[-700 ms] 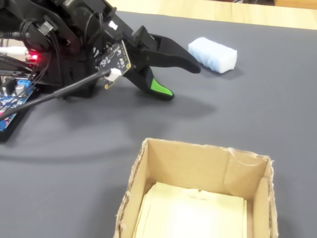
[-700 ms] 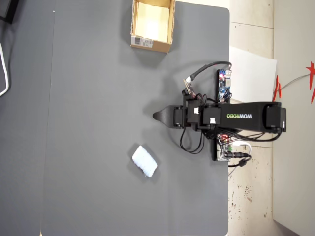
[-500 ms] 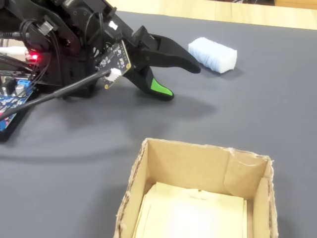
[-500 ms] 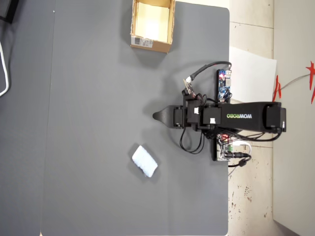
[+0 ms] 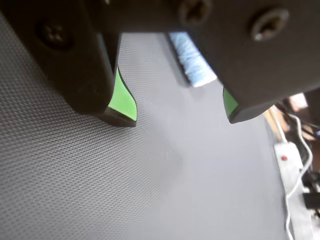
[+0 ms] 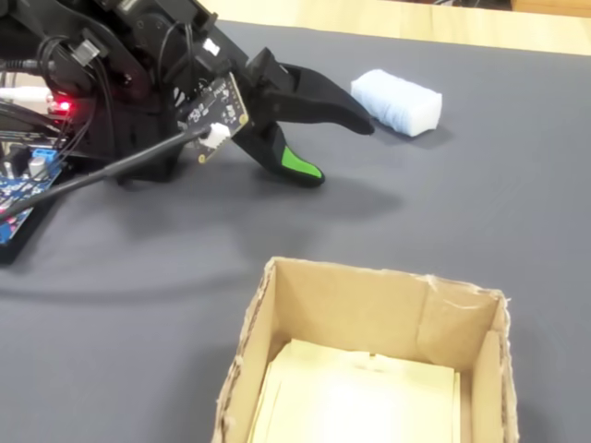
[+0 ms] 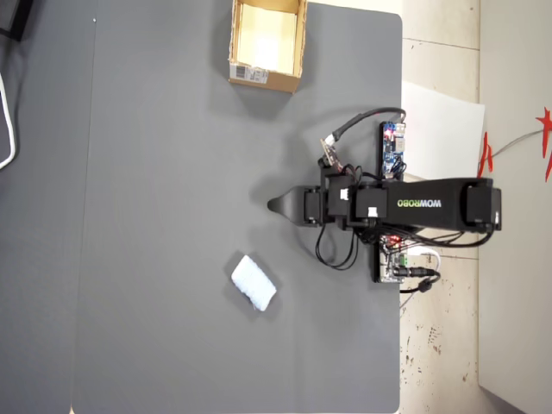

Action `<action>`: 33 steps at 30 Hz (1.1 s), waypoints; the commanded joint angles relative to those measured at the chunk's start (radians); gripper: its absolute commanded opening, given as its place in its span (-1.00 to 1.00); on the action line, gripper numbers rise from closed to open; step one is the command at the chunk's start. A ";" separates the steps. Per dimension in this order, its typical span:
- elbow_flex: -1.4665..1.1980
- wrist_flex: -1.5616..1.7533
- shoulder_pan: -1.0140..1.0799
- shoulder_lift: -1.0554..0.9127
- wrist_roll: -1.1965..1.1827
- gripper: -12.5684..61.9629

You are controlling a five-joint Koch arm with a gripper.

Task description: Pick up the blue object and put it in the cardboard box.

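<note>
Currently hand (image 6: 338, 150) spread, empty, low over surface (image 7: 172, 172). Blue object (image 7: 254, 282) lies apart from it, off its line; cardboard box (image 7: 239, 41) well away. Risk: straight reach misses or shoves the soft block sideways.

Arm: folded low at left of the fixed view, gripper (image 6: 337, 148) angled downward, jaws parted, green-padded, empty.

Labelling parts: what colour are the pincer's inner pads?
Bright green pads, clearest in the wrist view.
</note>
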State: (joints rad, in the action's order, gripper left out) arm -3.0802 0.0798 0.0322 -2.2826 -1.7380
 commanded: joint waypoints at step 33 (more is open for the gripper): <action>0.669 -0.637 -0.482 0.207 -0.268 0.24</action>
State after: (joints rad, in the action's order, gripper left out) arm -2.4804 -0.5768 -0.4372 -2.0632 -1.9159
